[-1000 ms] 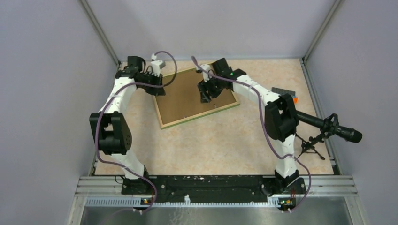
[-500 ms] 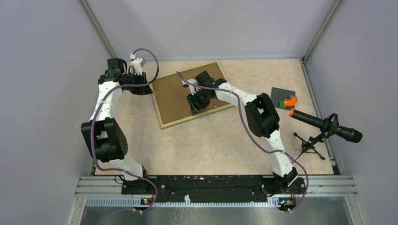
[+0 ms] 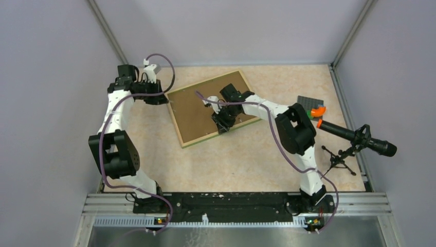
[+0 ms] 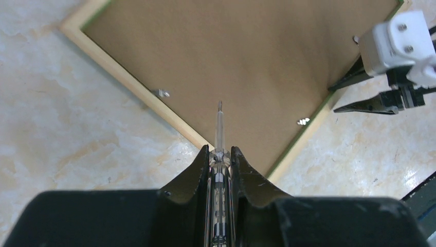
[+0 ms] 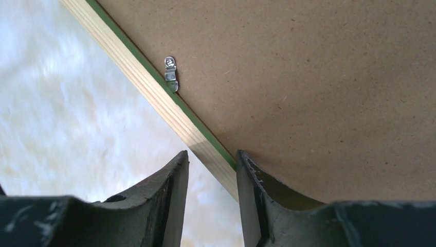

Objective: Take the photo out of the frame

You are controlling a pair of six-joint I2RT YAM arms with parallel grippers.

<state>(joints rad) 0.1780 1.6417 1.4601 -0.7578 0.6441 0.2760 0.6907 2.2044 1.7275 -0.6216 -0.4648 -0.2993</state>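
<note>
Frame (image 3: pixel 193 116) lies back-up and skewed on the table (image 3: pixel 241 159), left of centre toward the far edge. Front side is hidden. Left pincer (image 4: pixel 220 149) is clenched on a small screwdriver (image 4: pixel 219 126), with the tip over the brown back by the frame's far-left corner. Right pincer (image 5: pixel 212 154) is released, fingers apart astride the frame's near rim, near a metal clip (image 5: pixel 171 73).

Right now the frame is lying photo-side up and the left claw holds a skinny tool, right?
No. The frame lies with its brown back up, as the top external view shows. The left gripper does hold a skinny tool.
</note>
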